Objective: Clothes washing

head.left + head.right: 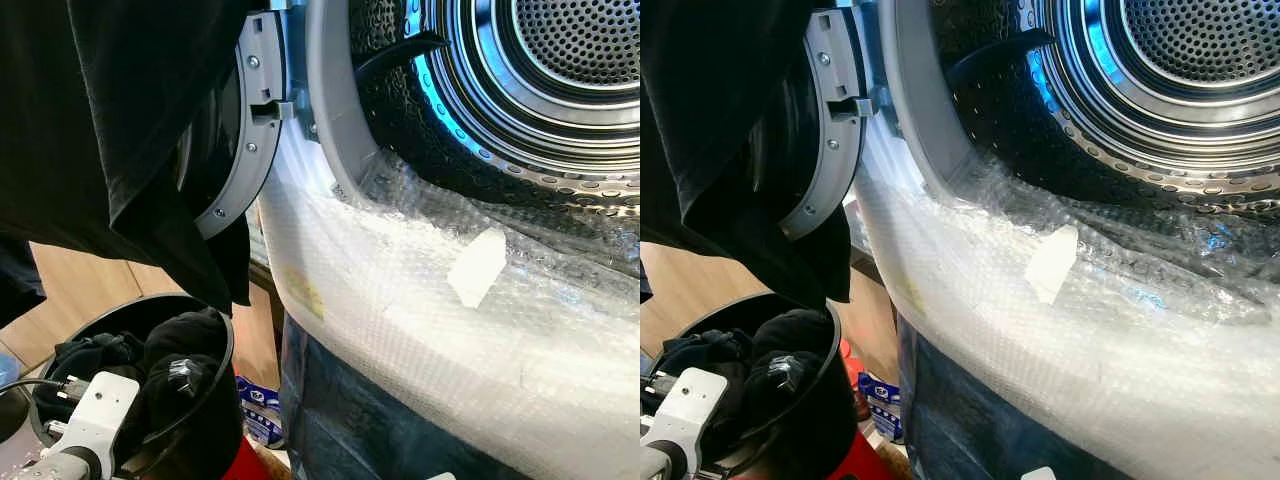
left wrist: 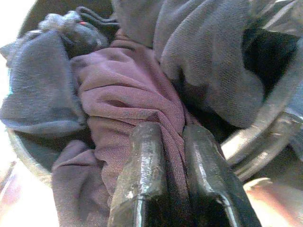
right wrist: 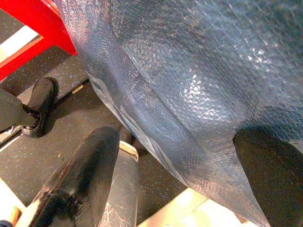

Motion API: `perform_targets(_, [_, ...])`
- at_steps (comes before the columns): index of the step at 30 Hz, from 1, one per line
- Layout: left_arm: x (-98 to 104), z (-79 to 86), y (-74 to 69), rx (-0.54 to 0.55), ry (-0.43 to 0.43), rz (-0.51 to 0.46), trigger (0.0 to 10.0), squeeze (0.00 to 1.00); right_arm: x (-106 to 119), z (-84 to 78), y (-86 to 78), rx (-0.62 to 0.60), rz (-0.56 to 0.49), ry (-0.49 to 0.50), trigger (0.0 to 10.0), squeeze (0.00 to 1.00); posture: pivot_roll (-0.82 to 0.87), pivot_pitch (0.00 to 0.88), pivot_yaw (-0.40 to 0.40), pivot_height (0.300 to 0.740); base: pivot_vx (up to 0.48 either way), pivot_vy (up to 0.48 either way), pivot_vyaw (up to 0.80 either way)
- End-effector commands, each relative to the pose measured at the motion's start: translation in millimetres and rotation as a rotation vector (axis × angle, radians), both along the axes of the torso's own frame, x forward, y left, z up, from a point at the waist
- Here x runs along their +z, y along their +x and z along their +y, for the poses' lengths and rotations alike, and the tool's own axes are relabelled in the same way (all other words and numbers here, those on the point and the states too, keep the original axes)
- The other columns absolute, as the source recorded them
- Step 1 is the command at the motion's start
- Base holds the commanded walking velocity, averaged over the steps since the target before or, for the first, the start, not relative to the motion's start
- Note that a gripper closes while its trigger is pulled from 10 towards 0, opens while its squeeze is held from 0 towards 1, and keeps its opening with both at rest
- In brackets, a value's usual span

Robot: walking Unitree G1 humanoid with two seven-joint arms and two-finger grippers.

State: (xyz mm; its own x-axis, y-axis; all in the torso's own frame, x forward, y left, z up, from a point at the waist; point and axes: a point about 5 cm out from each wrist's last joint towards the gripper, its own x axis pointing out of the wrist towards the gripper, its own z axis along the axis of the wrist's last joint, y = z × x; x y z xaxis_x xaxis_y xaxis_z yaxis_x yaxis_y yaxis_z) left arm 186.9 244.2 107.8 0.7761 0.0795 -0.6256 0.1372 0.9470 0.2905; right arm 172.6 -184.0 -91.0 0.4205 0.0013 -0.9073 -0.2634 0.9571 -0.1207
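Left gripper (image 2: 173,156): clenched on purple cloth (image 2: 128,94) inside the basket (image 1: 222,330). Right gripper (image 3: 189,179): fingers apart, beside the wrapped washer (image 1: 420,300).

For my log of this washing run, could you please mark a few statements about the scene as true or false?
1. The washer door is shut. False: it stands open, and the drum shows.
2. Bubble wrap covers the washer's front below the opening. True.
3. The left gripper is pinching purple cloth in the basket. True.
4. The drum is full of clothes. False: what shows of it is bare metal.
5. The right gripper holds a garment. False: its fingers are apart, holding nothing.
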Motion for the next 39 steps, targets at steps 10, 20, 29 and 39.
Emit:
perform_targets(10, [28.9, -23.4, -6.7, -0.358, -0.206, 0.071, 0.0, 0.00, 4.4, 8.3, 11.4, 0.018, -0.041, 0.016, 10.0, 0.00, 0.27, 0.000, 0.008, 0.740, 0.000, 0.000, 0.00])
perform_targets(20, [88.9, -47.9, 19.3, -0.598, -0.314, -0.160, 0.0, 0.00, 4.6, 8.5, 11.8, 0.016, -0.040, 0.017, 10.0, 0.00, 0.28, 0.000, -0.006, 0.740, 0.000, 0.000, 0.00])
perform_targets(29, [112.5, -87.6, 44.9, -0.870, -0.436, -0.214, 0.0, 0.00, 6.7, 12.0, 16.9, 0.014, -0.056, 0.024, 10.0, 0.00, 0.25, 0.000, 0.007, 0.740, 0.000, 0.000, 0.00])
perform_targets(39, [121.1, -144.9, 66.1, -1.149, -0.569, -0.210, 0.0, 0.00, 5.7, 10.9, 14.6, -0.002, -0.051, 0.024, 10.0, 0.00, 0.23, 0.000, 0.016, 0.740, 0.000, 0.000, 0.00])
